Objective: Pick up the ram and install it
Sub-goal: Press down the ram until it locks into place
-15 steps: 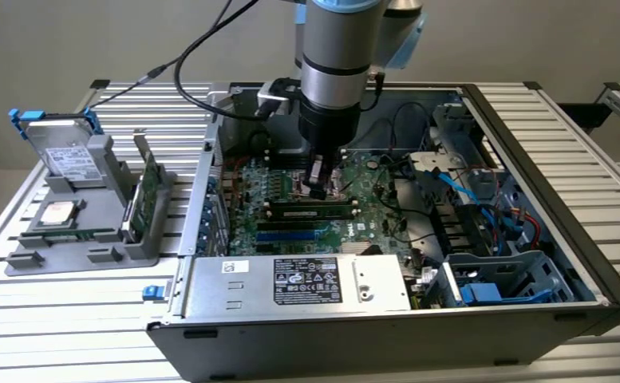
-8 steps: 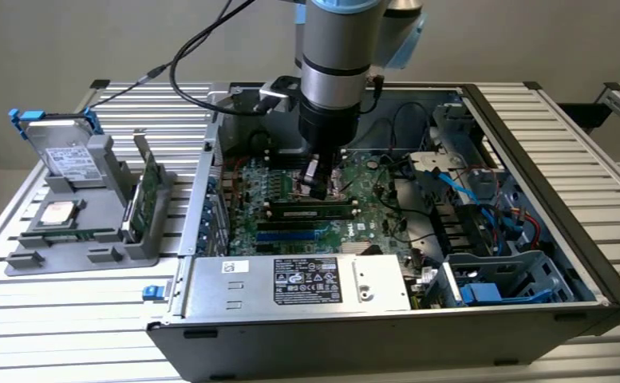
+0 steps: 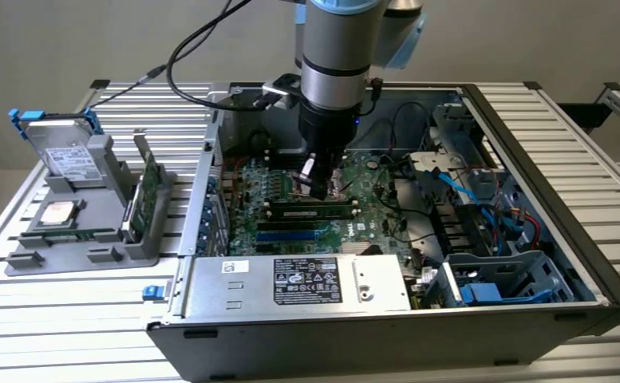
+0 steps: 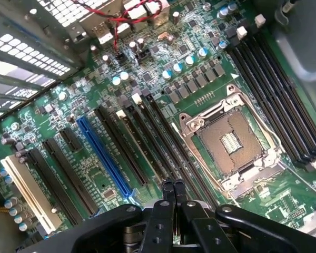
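Exterior view: arm vertical inside open computer case (image 3: 565, 263), gripper (image 3: 318, 188) pressed together, empty, above ram (image 3: 310, 211), green stick seated flat in motherboard (image 4: 95, 179) slot.

Slatted alu table (image 3: 76, 319) carries everything. Directly on it: open PC case (image 3: 565, 263) at center/right, and a grey parts holder (image 3: 80, 239) at the exterior view's left, just beside the case, w/ drive and cards stood in it.
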`<state>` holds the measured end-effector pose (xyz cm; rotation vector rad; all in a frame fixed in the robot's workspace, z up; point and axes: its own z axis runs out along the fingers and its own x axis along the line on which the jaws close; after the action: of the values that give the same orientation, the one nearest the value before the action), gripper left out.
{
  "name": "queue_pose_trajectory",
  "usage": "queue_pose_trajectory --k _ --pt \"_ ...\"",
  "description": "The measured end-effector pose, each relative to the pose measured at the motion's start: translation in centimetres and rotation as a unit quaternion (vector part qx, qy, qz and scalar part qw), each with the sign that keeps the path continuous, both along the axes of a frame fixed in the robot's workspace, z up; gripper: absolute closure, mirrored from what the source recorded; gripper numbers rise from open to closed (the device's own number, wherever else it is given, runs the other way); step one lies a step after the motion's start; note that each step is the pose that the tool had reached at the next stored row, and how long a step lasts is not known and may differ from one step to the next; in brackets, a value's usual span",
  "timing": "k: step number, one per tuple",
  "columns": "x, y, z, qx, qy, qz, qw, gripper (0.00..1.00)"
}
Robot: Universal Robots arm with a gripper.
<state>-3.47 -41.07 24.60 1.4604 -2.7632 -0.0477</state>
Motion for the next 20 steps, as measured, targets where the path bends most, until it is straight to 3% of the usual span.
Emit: queue_pose_trajectory --k 5,10,15,20 --pt "0.0 0.0 -0.02 0.0 0.0 -0.038 0.9993 0.9" --pt "0.0 0.0 -0.04 0.0 0.0 -0.076 0.9971 0.9" --pt "0.0 0.0 -0.06 0.0 0.0 -0.115 0.9934 0.9" --pt "0.0 0.0 -0.08 0.0 0.0 -0.154 0.9881 0.9"
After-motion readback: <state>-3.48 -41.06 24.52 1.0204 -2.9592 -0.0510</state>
